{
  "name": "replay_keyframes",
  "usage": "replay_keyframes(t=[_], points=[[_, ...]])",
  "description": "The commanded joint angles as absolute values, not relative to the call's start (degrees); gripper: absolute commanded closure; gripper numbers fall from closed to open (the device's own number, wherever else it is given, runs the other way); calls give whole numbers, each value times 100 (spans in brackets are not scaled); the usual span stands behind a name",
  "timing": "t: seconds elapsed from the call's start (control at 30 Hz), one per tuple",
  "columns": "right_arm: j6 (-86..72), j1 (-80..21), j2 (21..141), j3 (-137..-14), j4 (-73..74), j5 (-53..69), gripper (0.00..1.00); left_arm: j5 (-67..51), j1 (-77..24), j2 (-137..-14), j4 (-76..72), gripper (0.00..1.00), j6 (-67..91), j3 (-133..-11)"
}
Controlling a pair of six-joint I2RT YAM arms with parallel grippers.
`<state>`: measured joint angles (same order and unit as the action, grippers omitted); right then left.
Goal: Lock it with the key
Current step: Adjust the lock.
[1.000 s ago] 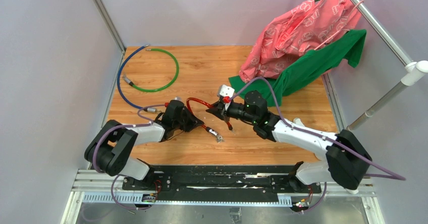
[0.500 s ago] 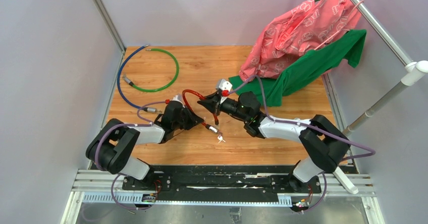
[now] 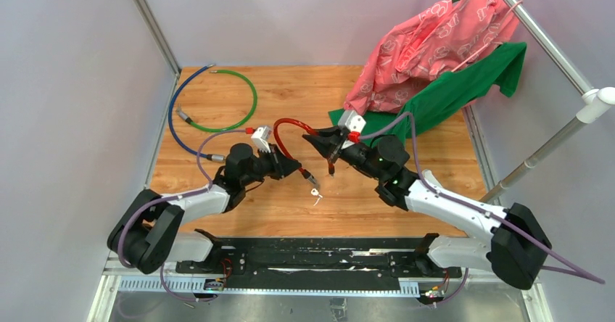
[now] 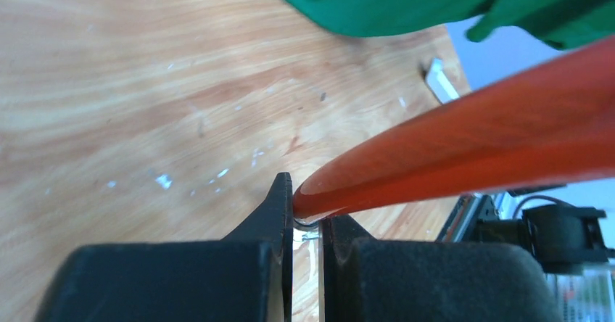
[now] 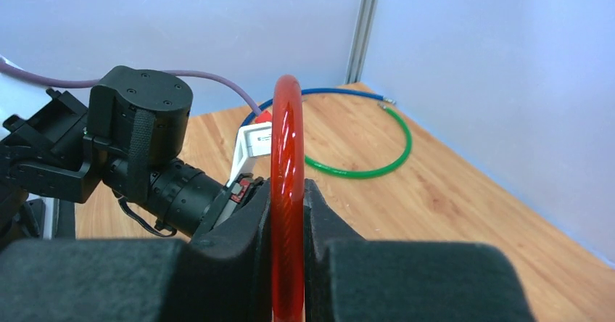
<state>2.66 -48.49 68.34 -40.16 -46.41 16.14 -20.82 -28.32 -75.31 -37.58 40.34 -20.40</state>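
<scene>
The left pincer point(image 3: 296, 168) is narrowed onto 1 end of the red cable point(image 3: 290, 122), and the right pincer point(image 3: 316, 141) clamps the same loop further along. The key point(image 3: 315, 191), on its small bunch, sits just beyond the left pincer's tip, low over the wooden surface point(image 3: 377, 206); whether it touches is unclear.

A robotics lab cell: plain grey walls point(image 3: 72, 83), aluminium frame posts point(image 3: 149, 21), a wooden tabletop point(image 3: 290, 90).

Key point(image 3: 315, 191) too small for detail
</scene>
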Motion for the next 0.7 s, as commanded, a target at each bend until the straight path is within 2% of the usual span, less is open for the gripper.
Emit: replay_keyframes(t=[0.0,0.1,0.23,0.4,0.5,0.67], points=[[603,-4931,6375,-4154,-4620,1501,100,-2501,-2917,-7137,-4017,100,3582,-2178],[767,-4931,6168,-4186,-4101,1306,100,-2465,-2937,-6855,-3982,100,3398,-2089],[830,-4931,6005,-4122,-3173,381,100,-2026,-3045,-6470,-3620,100,2669,-1955],[67,-4931,6229,-4032,-2634,-594,100,-1567,-3037,-6242,-3276,100,3452,-1729],[-165,-4931,6709,-4660,-1588,-1273,100,-1674,-3041,-6108,-3252,100,3853,-1569],[-407,-4933,7483,-5686,229,-1520,100,-1302,-3041,-5682,-2192,100,2805,-1956]])
